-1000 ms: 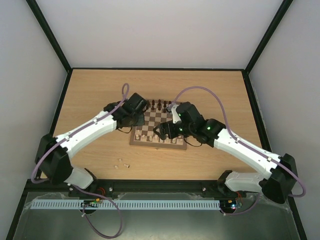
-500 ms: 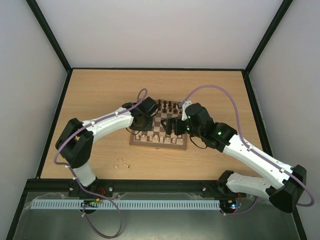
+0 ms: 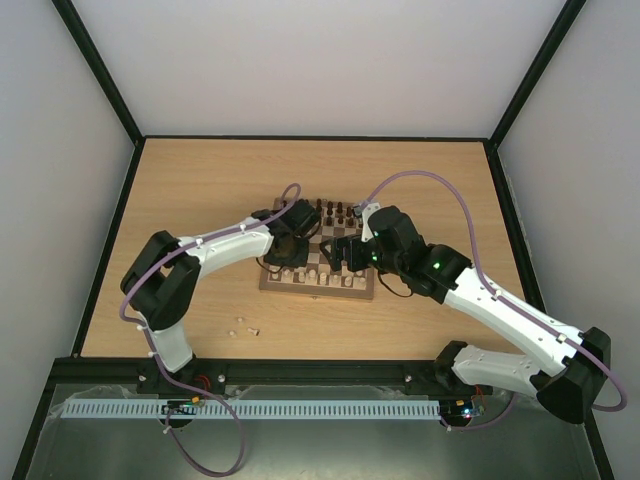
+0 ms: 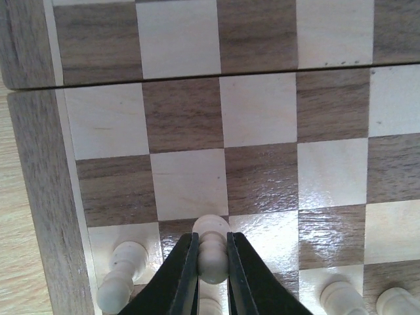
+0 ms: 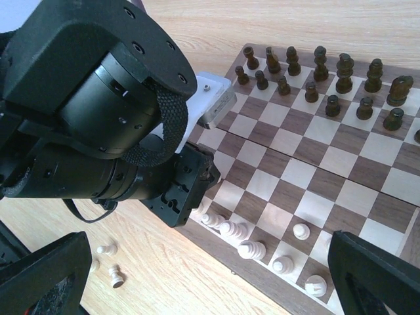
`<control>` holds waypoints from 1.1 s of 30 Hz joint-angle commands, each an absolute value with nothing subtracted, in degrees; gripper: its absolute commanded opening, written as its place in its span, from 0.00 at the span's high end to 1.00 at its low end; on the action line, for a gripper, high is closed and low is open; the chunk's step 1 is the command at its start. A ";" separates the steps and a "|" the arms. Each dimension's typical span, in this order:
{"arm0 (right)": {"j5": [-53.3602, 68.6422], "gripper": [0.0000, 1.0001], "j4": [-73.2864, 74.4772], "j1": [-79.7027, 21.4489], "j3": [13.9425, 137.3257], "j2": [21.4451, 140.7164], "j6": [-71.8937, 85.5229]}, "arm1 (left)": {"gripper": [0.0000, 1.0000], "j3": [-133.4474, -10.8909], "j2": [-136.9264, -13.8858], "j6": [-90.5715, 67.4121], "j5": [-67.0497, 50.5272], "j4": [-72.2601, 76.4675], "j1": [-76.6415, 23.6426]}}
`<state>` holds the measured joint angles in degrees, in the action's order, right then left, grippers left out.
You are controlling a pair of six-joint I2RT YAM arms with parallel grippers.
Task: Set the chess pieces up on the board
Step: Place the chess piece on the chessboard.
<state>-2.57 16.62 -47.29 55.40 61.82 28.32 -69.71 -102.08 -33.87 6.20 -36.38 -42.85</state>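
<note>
The board lies mid-table. Pale chess pieces stand along its near rows. My left gripper is shut on one pale piece, round-headed and small. It hangs over the board's near left corner, by other pale pieces. In the top view the left gripper is over the board's left side. My right gripper is open wide with nothing between its fingers. It looks down on the left wrist and the near rows. In the top view the right gripper is over the board's middle.
Dark brown pieces fill the board's two far rows. A few loose pale pieces lie on the table left of and nearer than the board, and they also show in the right wrist view as loose pieces. Black frame rails border the table.
My left gripper has moved right and nearer, onto the board's near left part, still shut. The right gripper has shifted slightly right over the board and opened a little wider.
</note>
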 commanded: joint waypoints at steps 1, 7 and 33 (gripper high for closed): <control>-1.62 0.01 16.97 -47.54 54.85 62.09 28.22 | 0.90 -68.35 -102.57 -33.68 5.45 -36.93 -43.36; -0.75 0.01 16.89 -47.51 54.91 62.58 28.21 | 0.89 -66.98 -102.20 -33.96 5.48 -36.99 -43.75; 1.06 0.01 16.47 -47.49 54.80 63.36 28.21 | 0.76 -68.79 -101.43 -34.61 7.86 -39.66 -44.12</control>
<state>0.25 16.60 -47.29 55.37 62.89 28.32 -67.66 -102.10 -34.13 6.57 -37.06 -43.75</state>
